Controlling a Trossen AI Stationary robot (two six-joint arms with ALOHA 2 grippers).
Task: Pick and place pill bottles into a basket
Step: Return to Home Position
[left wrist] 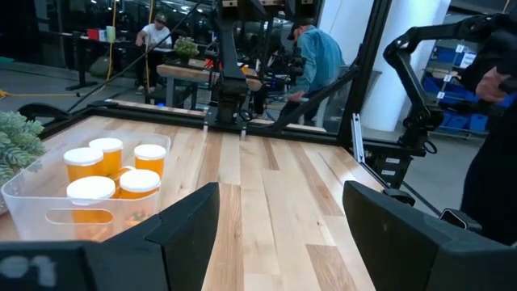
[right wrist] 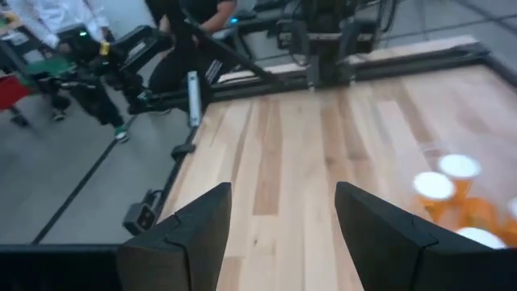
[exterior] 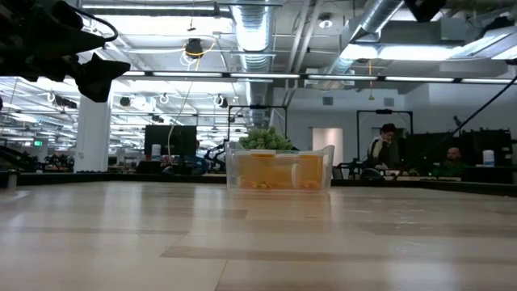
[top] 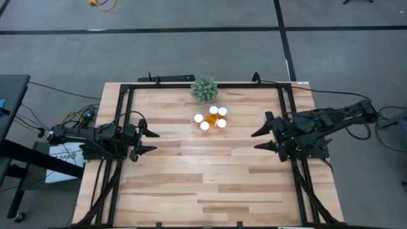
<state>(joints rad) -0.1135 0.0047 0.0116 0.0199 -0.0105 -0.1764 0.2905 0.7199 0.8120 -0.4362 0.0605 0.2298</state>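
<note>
Several orange pill bottles (top: 210,118) with white caps stand upright inside the clear basket (top: 212,128) at the table's far middle. They also show in the low view (exterior: 279,171) and in the left wrist view (left wrist: 113,174). My left gripper (top: 152,141) is open and empty near the table's left edge. My right gripper (top: 257,140) is open and empty near the right edge. Both hover above the wood, pointing toward the table's middle.
A spiky green plant (top: 204,90) stands just behind the basket at the far edge. A black metal frame (top: 191,85) runs along the table's far, left and right sides. People sit in the room beyond the table (exterior: 386,149).
</note>
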